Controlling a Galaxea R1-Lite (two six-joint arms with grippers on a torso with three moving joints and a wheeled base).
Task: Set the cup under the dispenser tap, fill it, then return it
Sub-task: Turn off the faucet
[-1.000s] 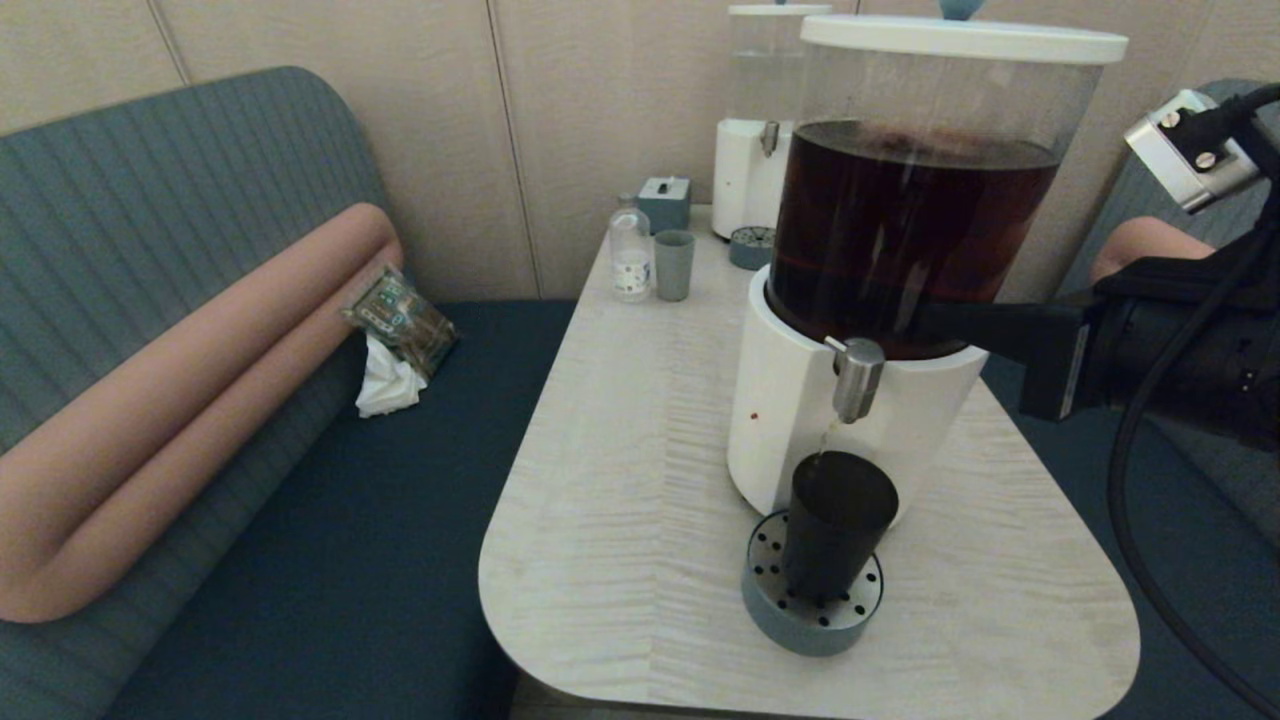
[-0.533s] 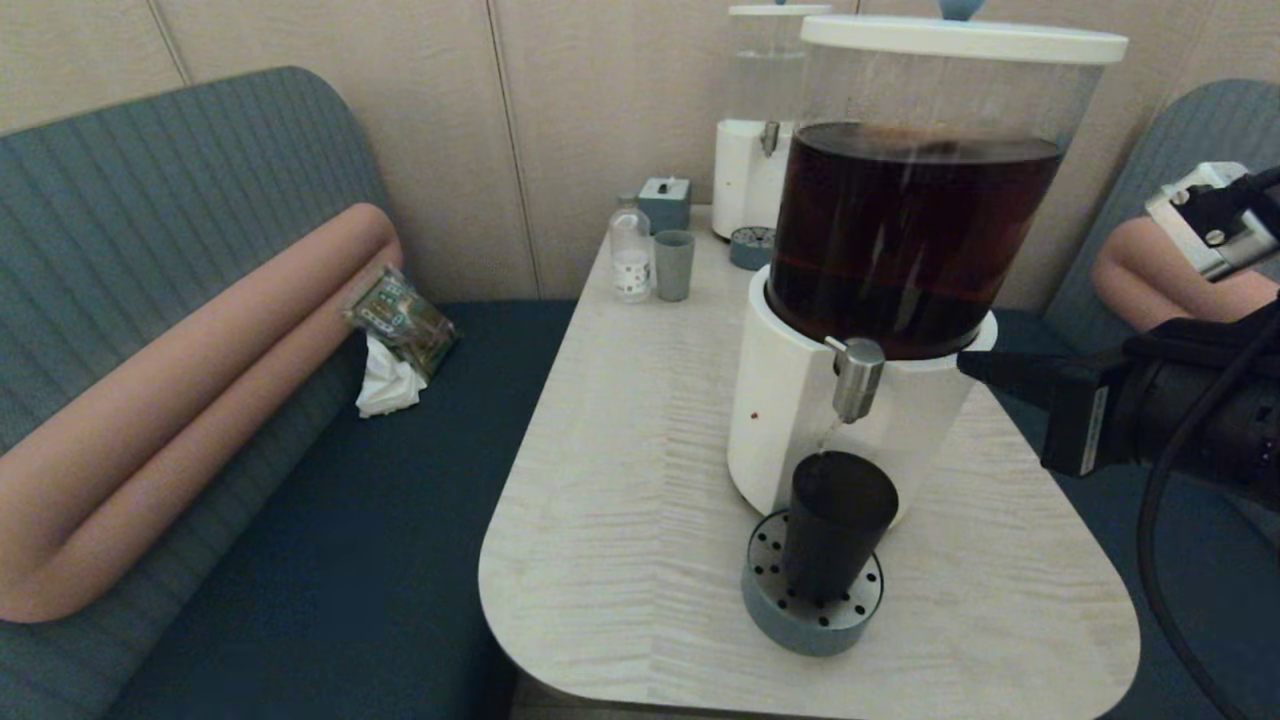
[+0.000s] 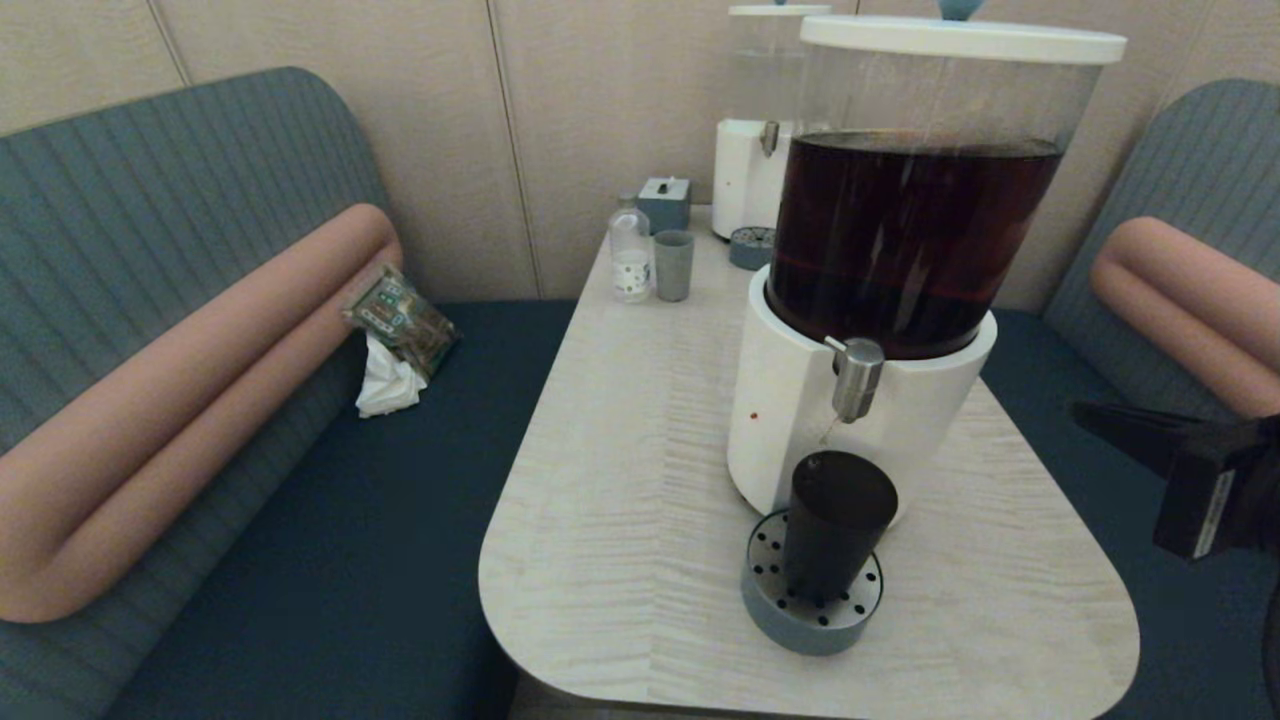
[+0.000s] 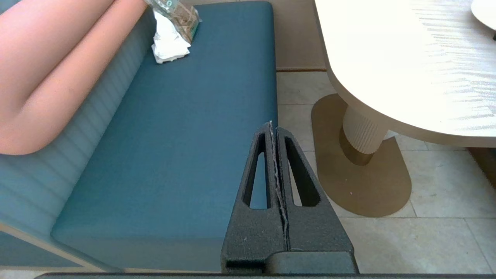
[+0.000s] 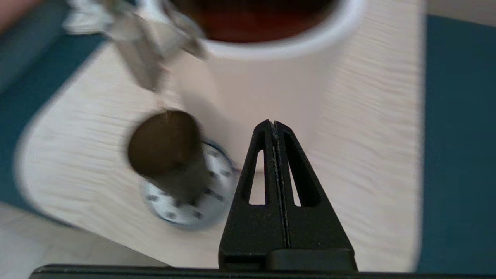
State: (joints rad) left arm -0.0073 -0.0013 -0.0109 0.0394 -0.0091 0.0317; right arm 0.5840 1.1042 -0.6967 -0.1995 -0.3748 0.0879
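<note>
- Right gripper [image 5: 274, 123]: fingers pressed together, nothing between them; held in the air off the table's right edge, tips aimed toward the dispenser base [image 3: 790, 420].
- Seen in the head view at the far right edge [image 3: 1090, 412], well apart from the cup and lower than the tank.
- Cup [image 3: 833, 525]: dark tumbler, upright, ahead and to the left of the right gripper tips, standing on the round perforated drip tray [image 3: 800, 625]. No contact with either gripper.
- Cup in the right wrist view [image 5: 166, 149]: open mouth toward the camera, dark inside, fill level impossible to tell.
- Dispenser tap [image 3: 857, 378]: steel spout directly above the cup's mouth, farther from the right gripper than the cup's near wall. Thin thread of liquid visible between spout and cup rim.
- Tank [image 3: 915, 230]: clear, holding dark brown liquid, seated on the white base, above and beyond the right gripper.
- Left gripper [image 4: 273, 126]: fingers closed flush on each other, empty, parked low beside the table [image 4: 407, 77], over the edge of the blue bench seat [image 4: 174, 155] and tiled floor.
- Beyond the left gripper tips: crumpled white tissue [image 4: 168, 42] and a wrapped packet [image 4: 176, 9] at the bench's far end.
</note>
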